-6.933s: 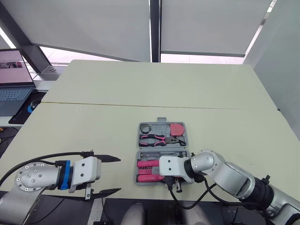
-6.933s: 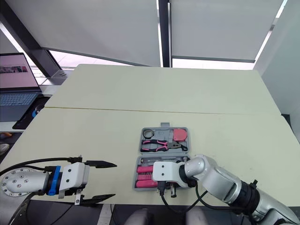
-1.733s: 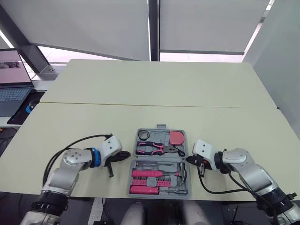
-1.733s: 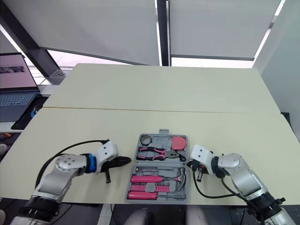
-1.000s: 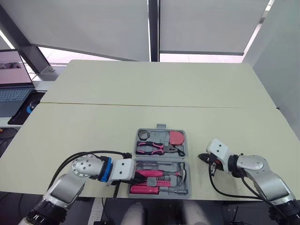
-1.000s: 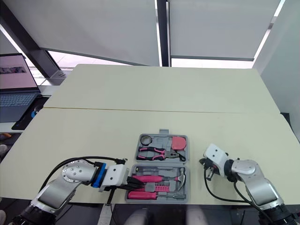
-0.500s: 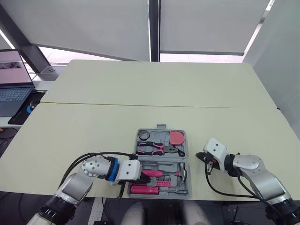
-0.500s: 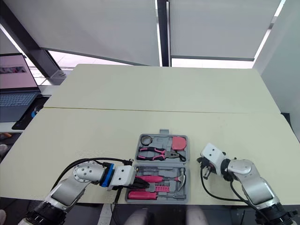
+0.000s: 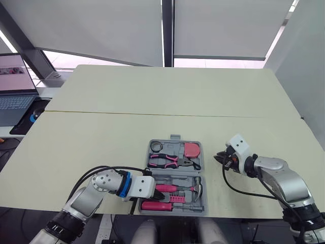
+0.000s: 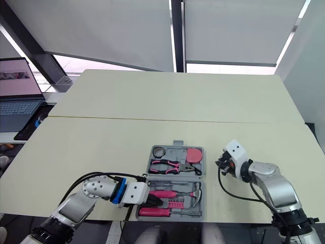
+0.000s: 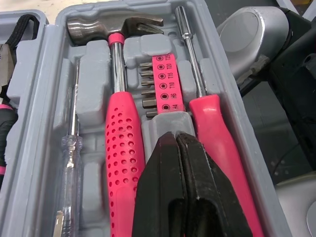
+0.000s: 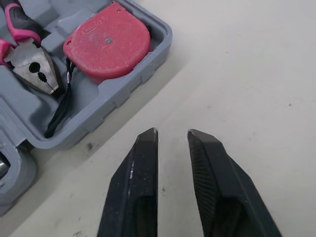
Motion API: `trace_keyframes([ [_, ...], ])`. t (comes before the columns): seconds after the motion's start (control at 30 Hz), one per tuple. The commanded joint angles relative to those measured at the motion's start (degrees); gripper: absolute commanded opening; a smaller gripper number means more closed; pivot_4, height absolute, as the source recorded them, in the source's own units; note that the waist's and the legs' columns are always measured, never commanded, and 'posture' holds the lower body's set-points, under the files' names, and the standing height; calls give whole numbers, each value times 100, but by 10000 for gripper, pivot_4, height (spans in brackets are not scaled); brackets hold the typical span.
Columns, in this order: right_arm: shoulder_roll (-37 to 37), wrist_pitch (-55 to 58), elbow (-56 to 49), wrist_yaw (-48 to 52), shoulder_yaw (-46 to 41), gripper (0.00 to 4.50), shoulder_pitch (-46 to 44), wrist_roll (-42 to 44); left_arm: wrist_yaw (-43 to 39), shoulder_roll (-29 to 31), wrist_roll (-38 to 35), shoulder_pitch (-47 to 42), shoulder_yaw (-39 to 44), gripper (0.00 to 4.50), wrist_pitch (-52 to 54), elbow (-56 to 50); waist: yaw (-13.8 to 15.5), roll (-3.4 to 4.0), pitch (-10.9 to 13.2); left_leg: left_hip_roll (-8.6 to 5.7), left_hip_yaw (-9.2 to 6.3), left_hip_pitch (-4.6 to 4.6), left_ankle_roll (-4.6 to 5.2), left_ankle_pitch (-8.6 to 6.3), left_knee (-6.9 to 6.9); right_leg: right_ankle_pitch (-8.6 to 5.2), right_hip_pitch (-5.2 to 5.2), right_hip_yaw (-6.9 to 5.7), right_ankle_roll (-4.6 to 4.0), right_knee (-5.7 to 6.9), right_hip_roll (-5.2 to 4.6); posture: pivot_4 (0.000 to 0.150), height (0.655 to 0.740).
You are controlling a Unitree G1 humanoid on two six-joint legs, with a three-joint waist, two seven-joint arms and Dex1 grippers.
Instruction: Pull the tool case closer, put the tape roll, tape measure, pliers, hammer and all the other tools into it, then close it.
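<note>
The grey tool case (image 9: 175, 137) lies open at the table's near edge. Its far half holds the tape roll (image 9: 155, 147), the pink-handled pliers (image 9: 167, 161) and the red tape measure (image 12: 108, 44). In the near half lie the hammer (image 11: 121, 143), a pink bit holder (image 11: 164, 84), a pink screwdriver (image 11: 212, 123) and a clear one (image 11: 70, 153). My left gripper (image 11: 176, 137) is shut and empty, its tips over the bit holder between the hammer handle and the pink screwdriver. My right gripper (image 12: 172, 132) hovers open over bare table just right of the case's far half, beside the tape measure.
A laptop (image 9: 12, 86) sits off the table's far left. A seam (image 9: 152, 114) crosses the tabletop beyond the case. The near half of the case reaches the table's front edge (image 9: 228, 216). Bare tabletop lies to either side of the case.
My left gripper has slid further right over the case's near half. My right gripper has moved well away from me and to the right, alongside the case's far half.
</note>
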Motion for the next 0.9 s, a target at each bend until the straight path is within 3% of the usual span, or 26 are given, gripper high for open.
trace_keyframes([
  [0.03, 149, 353, -175, -179, -204, 22034, -145, 249, 19, 20, 138, -10, -91, 0, -43, 65, -1, 0, -2, 0, 1, 1, 0, 0, 0, 0, 0, 0, 0, 0, 0, 1500, 7400],
  [0.3, 1150, 2381, 348, -784, -1215, 44528, -994, 1245, -38, 71, 227, 39, -200, 0, -70, 31, -16, 19, -17, 2, 0, 5, 2, 1, 0, 1, 0, 2, -1, 8, 1, 1500, 7400],
  [0.5, 1504, 2916, 675, -1029, -1205, 44528, -1212, 1466, -11, 95, 304, 27, -238, 0, -83, 77, -15, 26, -27, 0, -2, 4, 3, 1, -2, 1, -1, 1, -1, 6, 0, 1500, 7400],
  [0.9, 2311, 2303, 1771, -1151, -686, 44528, -1622, 1433, -95, 220, 477, 27, -346, 0, -194, 223, -111, 10, -102, 4, 13, 37, 5, -1, -10, 1, 4, 3, -2, 29, 6, 1500, 7400],
])
